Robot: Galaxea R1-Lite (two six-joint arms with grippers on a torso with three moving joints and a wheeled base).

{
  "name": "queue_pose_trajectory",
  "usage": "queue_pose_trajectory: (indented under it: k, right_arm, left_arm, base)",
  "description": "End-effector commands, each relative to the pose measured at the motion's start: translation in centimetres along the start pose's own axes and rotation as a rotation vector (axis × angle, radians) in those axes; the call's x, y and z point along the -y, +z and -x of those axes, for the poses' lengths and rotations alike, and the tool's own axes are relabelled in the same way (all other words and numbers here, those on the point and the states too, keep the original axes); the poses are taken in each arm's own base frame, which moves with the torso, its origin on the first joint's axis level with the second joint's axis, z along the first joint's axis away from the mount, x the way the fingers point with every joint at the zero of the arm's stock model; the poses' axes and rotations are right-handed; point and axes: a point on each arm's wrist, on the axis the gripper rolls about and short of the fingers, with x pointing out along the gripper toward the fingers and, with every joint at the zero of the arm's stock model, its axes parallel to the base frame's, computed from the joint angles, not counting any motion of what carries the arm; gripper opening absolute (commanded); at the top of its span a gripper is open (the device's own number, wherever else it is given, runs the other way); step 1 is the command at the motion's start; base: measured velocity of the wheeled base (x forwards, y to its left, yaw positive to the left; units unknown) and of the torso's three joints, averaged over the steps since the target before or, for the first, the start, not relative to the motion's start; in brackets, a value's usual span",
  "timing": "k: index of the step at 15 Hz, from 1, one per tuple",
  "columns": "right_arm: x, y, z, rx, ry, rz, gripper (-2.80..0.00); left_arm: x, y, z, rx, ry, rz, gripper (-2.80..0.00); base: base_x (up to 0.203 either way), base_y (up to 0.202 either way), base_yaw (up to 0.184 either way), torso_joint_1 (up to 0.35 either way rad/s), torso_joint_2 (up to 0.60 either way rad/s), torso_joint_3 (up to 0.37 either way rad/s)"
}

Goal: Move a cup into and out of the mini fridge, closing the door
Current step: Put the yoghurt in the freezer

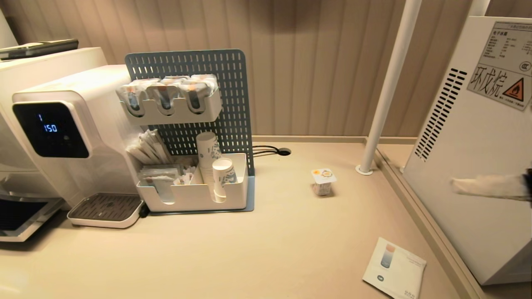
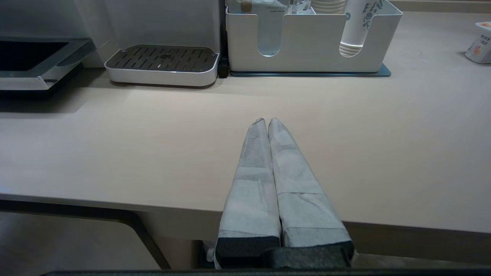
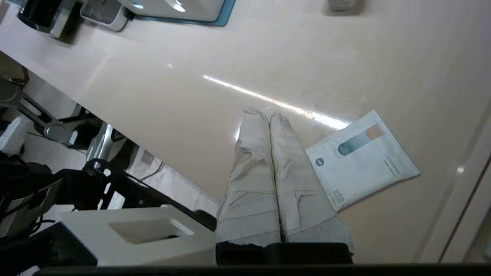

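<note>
Beige laminate covers the surface, and over it the right pincer hangs with its two taped fingers pressed together, holding nothing. In the head view it enters from the right edge, in front of the vented side wall of the mini fridge. A white leaflet lies flat just beside the right pincer's fingers and below them. The cup stands upright on the surface, well apart from that pincer, out beyond its tips, with its yellow and orange foil lid up. The left pincer sits low at the near edge of the surface, fingers shut together and empty. Ahead of it stand a white organiser tray with paper cups and a drip tray.
</note>
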Motion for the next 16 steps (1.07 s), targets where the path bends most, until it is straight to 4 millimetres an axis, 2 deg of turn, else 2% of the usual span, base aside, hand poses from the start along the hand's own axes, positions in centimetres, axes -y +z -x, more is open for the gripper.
queue_pose_trajectory:
  k: [1,4,6,8,10,12,16]
  right_arm:
    - [2.7,0.9,-8.8,-0.152,-0.030,-0.043,-2.80]
    - [4.2,1.5,-15.9,-0.120,-0.086,-0.016,-2.80]
    - [4.9,1.9,-19.5,-0.075,-0.139,0.001,-2.80]
    - [5.4,2.2,-22.4,0.007,-0.262,0.031,-2.80]
    - [4.9,2.2,-24.2,0.116,-0.300,0.070,-2.80]
    - [4.9,0.9,-25.5,0.146,-0.338,0.089,-2.80]
    - [4.8,-1.9,-25.7,0.136,-0.333,0.103,-2.80]
  left_arm:
    - [0.0,0.0,0.0,-0.003,0.000,0.000,-2.80]
    - [0.0,0.0,0.0,-0.003,0.001,0.002,-2.80]
    - [0.0,0.0,0.0,-0.003,0.001,0.002,-2.80]
    - [0.0,0.0,0.0,-0.003,0.001,0.002,-2.80]
    - [0.0,0.0,0.0,-0.003,0.000,0.002,-2.80]
    - [0.0,0.0,0.0,-0.003,0.001,0.002,-2.80]
    - [0.0,0.0,0.0,-0.003,0.001,0.002,-2.80]
  base:
    - [0.000,0.000,0.000,0.000,0.00,0.000]
    - [0.000,0.000,0.000,0.000,0.00,0.000]
    - [0.000,0.000,0.000,0.000,0.00,0.000]
    - [0.000,0.000,0.000,0.000,0.00,0.000]
    - [0.000,0.000,0.000,0.000,0.00,0.000]
    - [0.000,0.000,0.000,0.000,0.00,0.000]
    - [0.000,0.000,0.000,0.000,0.00,0.000]
